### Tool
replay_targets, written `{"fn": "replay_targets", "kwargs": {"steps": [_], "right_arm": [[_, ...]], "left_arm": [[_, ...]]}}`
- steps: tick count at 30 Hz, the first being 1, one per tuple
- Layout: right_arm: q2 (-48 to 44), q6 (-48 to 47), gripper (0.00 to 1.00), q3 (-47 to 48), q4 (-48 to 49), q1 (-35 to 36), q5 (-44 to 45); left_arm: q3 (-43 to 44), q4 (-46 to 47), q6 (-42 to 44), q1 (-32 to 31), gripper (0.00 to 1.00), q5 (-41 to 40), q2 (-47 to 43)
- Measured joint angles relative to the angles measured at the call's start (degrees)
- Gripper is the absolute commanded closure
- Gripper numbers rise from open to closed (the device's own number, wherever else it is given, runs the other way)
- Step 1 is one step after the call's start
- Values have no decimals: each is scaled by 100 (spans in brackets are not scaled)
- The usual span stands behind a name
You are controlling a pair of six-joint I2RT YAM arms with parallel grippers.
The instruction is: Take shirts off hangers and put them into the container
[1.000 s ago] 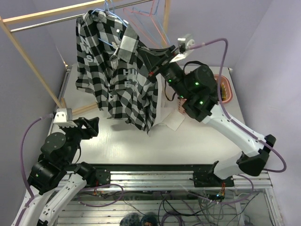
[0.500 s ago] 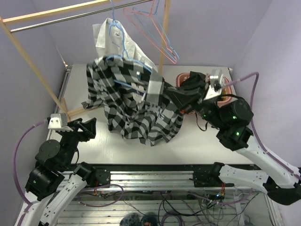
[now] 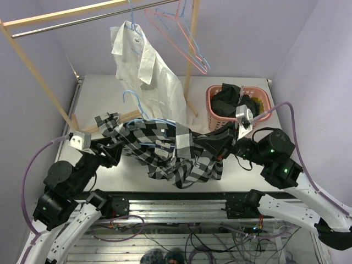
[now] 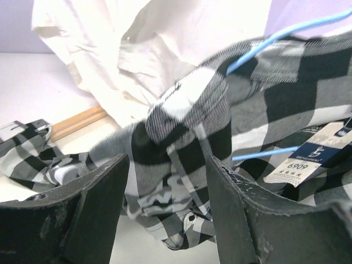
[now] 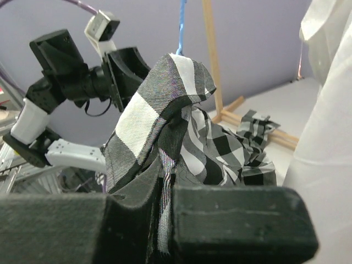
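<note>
The checked shirt (image 3: 165, 151) is held bunched above the desk (image 3: 99, 99), with the blue hanger (image 3: 144, 117) inside it.
The right end effector (image 5: 165, 187) is pinching its right side; the left end effector (image 4: 166, 165), jaws apart, is facing its left side, nearer the hanger's hook.

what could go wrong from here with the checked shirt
1. The blue hanger is still threaded through the checked shirt. With the right gripper shut on the cloth alone, a pull toward the basket would likely drag the hanger along.
2. The basket already holds dark clothing, so the bulky shirt may spill over the rim.
3. The white shirt hangs just behind, so the hook might snag it.
</note>
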Motion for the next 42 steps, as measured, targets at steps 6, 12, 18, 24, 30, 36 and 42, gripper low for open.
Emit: {"fn": "replay_targets", "kwargs": {"steps": [6,12,18,24,30,36,42], "right_arm": [[-651,39,100,-280,-501,0,7],[-1117,92,100,-293,-656,0,175],[-1211,256,100,-363,-682,0,87],[-1174,575,100,-538,-398,0,-229],[-1097,951,100,-815,131,-9,-566],[-791,1464,100,-1130,852,-17,-859],[-697,1718,100,-1294,1108,-37,-929]], "left_arm": [[-79,157,109,-4,36,527,59],[-79,197,195,-4,39,1128,566],[-79,210,229,-4,45,1458,789],[-81,223,258,-4,70,1545,616],[-81,234,323,-4,69,1703,608],[-81,229,323,-4,67,1709,612],[-81,210,328,-4,93,1576,614]]}}
